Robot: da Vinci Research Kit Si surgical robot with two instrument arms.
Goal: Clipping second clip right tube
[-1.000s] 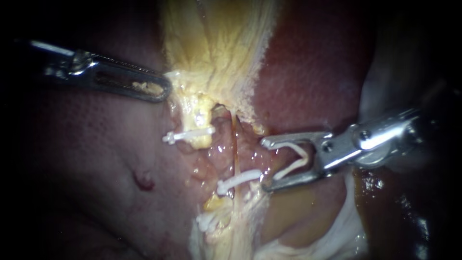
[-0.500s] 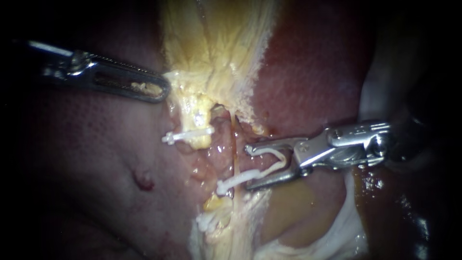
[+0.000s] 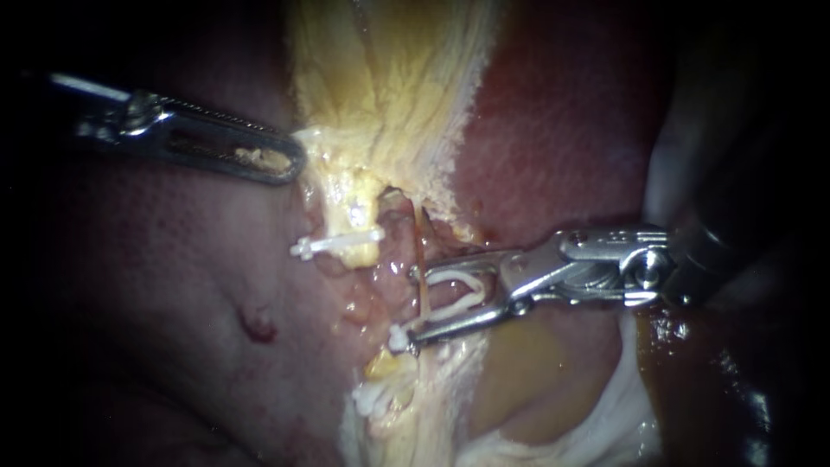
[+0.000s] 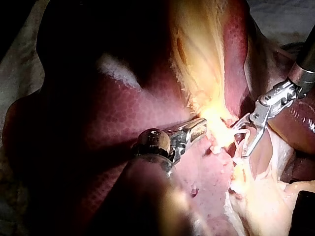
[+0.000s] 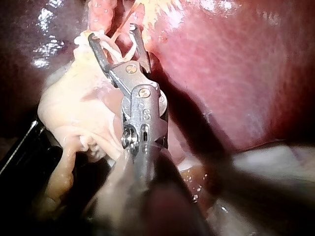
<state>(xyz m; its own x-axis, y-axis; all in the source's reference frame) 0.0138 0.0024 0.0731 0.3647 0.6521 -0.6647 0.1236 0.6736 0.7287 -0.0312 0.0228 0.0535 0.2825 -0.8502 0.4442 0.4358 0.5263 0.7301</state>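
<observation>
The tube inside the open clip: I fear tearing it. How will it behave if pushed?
The tube looks thread-thin and stretched straight, so it would probably bend easily yet could tear. Its wet sheen suggests it may slip along the open clip in the right instrument.

No legible text, label, brand, number or sign in view, except the letters "IS" on my right instrument's wrist.

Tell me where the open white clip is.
Endoscope view, right of centre: the open clip lies within my right instrument, against the thin tube, just above a closed clip.
</observation>
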